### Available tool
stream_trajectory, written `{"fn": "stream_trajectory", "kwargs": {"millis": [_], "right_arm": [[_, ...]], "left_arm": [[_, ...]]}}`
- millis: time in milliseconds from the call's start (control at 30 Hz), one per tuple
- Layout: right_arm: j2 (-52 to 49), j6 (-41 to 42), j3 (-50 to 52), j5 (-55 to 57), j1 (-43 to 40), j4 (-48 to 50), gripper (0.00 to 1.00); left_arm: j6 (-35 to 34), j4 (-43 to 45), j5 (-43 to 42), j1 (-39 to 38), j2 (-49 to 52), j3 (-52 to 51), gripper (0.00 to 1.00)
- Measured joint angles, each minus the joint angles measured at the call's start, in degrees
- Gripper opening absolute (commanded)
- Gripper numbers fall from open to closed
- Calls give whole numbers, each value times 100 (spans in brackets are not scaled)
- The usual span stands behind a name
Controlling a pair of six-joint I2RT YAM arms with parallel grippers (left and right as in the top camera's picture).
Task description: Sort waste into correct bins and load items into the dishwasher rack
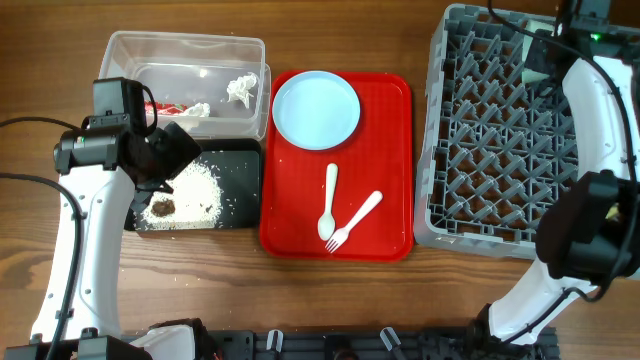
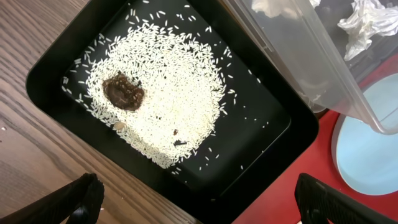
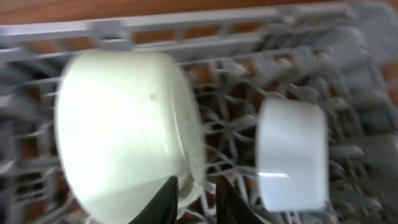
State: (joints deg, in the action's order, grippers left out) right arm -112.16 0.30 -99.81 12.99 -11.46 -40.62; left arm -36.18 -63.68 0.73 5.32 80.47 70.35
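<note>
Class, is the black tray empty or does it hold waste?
Not empty: the black tray holds white rice spread over its floor, plus a brown scrap.

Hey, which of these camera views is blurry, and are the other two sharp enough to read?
Right wrist view: heavily smeared, so the pale green bowl and the dishwasher rack have soft, streaked edges. Left wrist view: sharp, with single grains of rice readable against the black tray. Overhead view: crisp and evenly lit, with only soft shadows.
</note>
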Motion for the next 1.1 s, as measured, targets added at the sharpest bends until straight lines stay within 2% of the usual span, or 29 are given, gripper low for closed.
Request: {"fn": "stream_trajectory", "kwargs": {"millis": [133,233,767,867,1100], "right_arm": [[48,-470,-9,-1080,0,-105,25],[15,-643,-9,-1432,72,-284,29],[195,-549,-7,-1082,76,-437,32],[195,-549,-4,-1163,76,-592,36],[216,-505,-2,-2809,201,-1320,46]], "left_arm": [[0,0,-13,0,0,0,100],[0,0,-15,0,0,0,100],[0,-20,-15,0,0,0,100],[0,-20,-15,0,0,0,100],[0,-22,-15,0,0,0,100]]}}
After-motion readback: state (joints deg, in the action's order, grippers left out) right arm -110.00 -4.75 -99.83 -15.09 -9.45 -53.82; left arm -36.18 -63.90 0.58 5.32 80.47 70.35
